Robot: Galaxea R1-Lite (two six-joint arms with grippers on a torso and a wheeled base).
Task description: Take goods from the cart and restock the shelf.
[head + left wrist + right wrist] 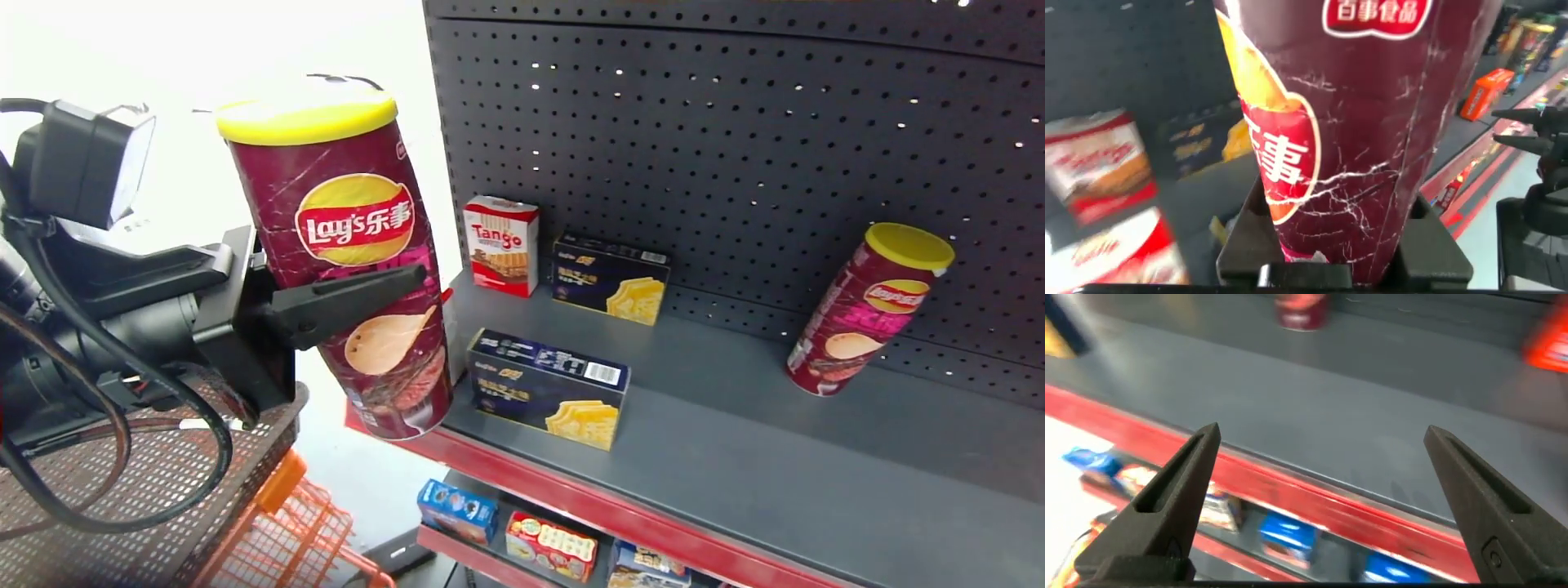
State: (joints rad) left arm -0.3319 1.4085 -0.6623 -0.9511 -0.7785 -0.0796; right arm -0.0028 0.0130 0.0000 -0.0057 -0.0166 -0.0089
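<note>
One chip can (865, 314) stands on the grey shelf (735, 465) before black pegboard (735, 122); left gripper (384, 290) clasps a second can (335, 204), right gripper (1320, 433) gapes.

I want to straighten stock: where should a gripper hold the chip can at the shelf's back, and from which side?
Probably around the middle of the chip can, on its straight round wall below the yellow lid, coming from the open front of the shelf; the pegboard stands close behind it.
</note>
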